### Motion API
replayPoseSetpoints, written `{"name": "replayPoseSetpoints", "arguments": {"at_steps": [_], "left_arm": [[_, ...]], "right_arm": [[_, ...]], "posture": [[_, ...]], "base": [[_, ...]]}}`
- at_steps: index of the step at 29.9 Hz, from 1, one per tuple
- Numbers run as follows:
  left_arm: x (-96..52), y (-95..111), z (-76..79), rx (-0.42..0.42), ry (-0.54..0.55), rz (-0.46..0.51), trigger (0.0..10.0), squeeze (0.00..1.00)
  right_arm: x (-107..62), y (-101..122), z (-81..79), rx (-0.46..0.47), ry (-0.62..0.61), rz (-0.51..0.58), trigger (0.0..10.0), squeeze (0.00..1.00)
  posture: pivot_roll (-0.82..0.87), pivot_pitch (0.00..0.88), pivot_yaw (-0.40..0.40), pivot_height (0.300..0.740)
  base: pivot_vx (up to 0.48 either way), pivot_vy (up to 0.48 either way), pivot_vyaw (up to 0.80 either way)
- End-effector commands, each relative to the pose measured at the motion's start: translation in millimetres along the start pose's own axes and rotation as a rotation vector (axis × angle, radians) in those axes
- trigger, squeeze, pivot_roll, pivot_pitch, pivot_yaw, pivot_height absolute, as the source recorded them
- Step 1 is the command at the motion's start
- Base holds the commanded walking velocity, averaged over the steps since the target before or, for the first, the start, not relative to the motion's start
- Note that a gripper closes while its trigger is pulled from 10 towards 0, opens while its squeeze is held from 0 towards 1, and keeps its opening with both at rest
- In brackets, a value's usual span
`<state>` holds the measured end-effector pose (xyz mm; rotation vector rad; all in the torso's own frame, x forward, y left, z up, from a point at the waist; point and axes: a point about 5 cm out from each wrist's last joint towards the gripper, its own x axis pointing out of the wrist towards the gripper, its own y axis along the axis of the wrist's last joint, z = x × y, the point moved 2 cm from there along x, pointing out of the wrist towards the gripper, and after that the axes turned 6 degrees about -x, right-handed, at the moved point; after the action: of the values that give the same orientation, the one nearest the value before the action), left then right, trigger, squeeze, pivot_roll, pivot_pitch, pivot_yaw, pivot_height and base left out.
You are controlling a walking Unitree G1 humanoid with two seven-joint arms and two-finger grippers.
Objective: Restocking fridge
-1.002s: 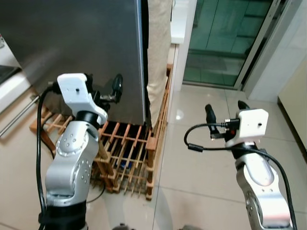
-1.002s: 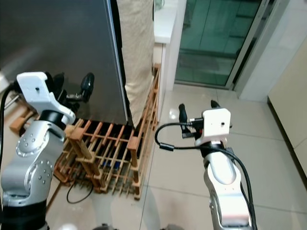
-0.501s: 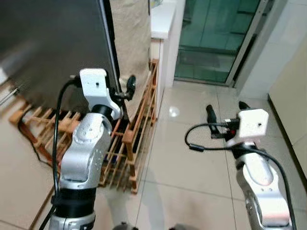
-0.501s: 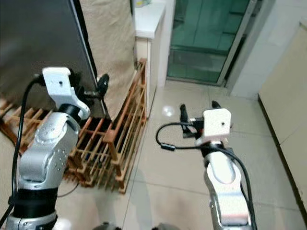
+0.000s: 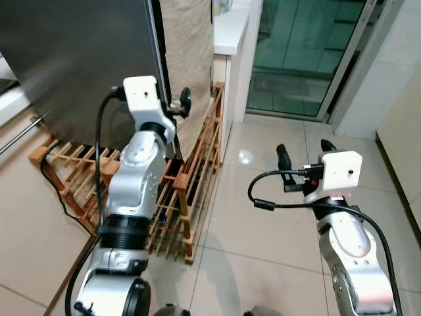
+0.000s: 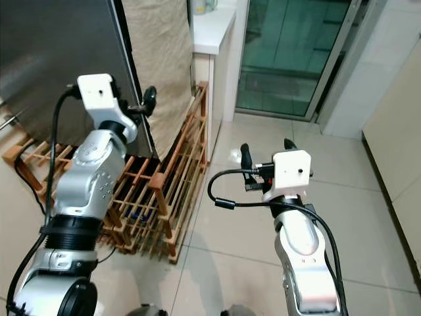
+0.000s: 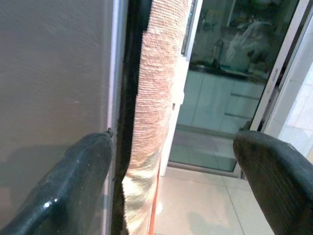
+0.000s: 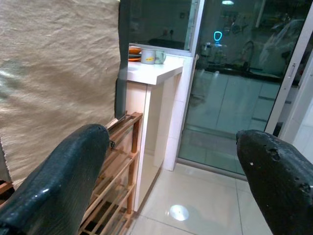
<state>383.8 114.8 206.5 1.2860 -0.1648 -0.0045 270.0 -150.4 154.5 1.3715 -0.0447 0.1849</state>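
Reaching forward, the left pincer [image 5: 177, 105] is spread, its fingers [image 7: 73, 186] at the edge of the grey fridge [image 5: 79, 59] door, beside a beige cloth [image 5: 187, 46]. The right pincer [image 5: 302, 151] is spread over the tiled floor [image 5: 263, 217]. A wooden rack [image 5: 191, 178] stands below the fridge.

No text, label, brand or number can be read on anything here.

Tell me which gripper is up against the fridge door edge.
The left gripper, raised at the edge of the grey fridge door beside the beige cloth. The right gripper hangs over the tiled floor, away from the fridge.
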Motion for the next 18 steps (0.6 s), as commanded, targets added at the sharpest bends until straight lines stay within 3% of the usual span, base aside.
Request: {"name": "replayPoseSetpoints", "arguments": {"at_steps": [1, 8, 12, 18], "left_arm": [[3.9, 1, -1.8, -0.001, 0.020, 0.011, 10.0, 0.00], [21.4, 6, 2.7, -0.004, 0.025, 0.031, 10.0, 0.00], [22.8, 8, 1.7, -0.019, 0.036, 0.042, 10.0, 0.00], [28.0, 12, 13.0, -0.054, -0.004, 0.052, 10.0, 0.00]], "right_arm": [[-2.5, 2, -1.0, -0.004, -0.002, 0.002, 10.0, 0.00], [-15.9, 4, 2.4, -0.014, -0.032, -0.015, 10.0, 0.00], [-20.2, 5, 3.0, -0.020, -0.039, -0.019, 10.0, 0.00], [-26.2, 4, 3.7, -0.020, -0.057, -0.037, 10.0, 0.00]], "posture": [[-0.11, 0.000, 0.041, 0.711], [-0.16, 0.000, 0.067, 0.711], [-0.18, 0.000, 0.080, 0.711], [-0.19, 0.003, 0.087, 0.711]], "base": [[0.000, 0.000, 0.00], [0.000, 0.000, 0.00], [0.000, 0.000, 0.00], [0.000, 0.000, 0.00]]}}
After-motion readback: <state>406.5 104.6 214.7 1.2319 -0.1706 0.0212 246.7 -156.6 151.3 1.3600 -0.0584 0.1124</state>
